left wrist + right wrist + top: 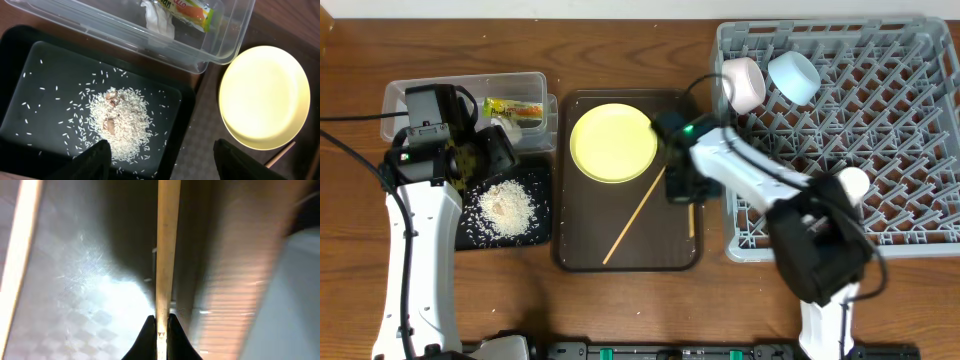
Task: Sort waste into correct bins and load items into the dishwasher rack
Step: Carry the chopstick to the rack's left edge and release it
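Pinching 1 chopstick (165, 250) between the closed fingertips of the right gripper (160, 325), low over the brown tray (580, 245) near its right edge, probably to carry the stick to the rack (900, 150) just beside. Leaving the 2nd chopstick (633, 217) aslant on the same tray, below the plate (613, 143); both seemingly waiting their turn. Showing a cup (745, 82) and a blue bowl (794, 75) tipped on the pegs at the rack's far-left corner, likely set so to drain.

Hovering the left gripper (161, 147) empty, fingers spread wide, over the far edge of the black tray (30, 100), perhaps parked clear while the other arm works. Holding rice (120, 125) in a loose heap on that tray, with stray grains around it. Keeping dry waste apart in the tub (100, 25) just beyond: a wrapper (192, 11) and a paper scrap (157, 20).

Hard to read:
- Right wrist view so close and blurred that little beyond the 2 sticks and the tray floor shows.
- Exact grip spot hidden under the gripper from overhead.
- White round shape (853, 182) in the rack, half covered by the right arm; possibly a bowl, cannot tell.
- 2 brownish lumps (111, 97) in the rice unidentifiable.
- Wrapper cut off by the frame edge
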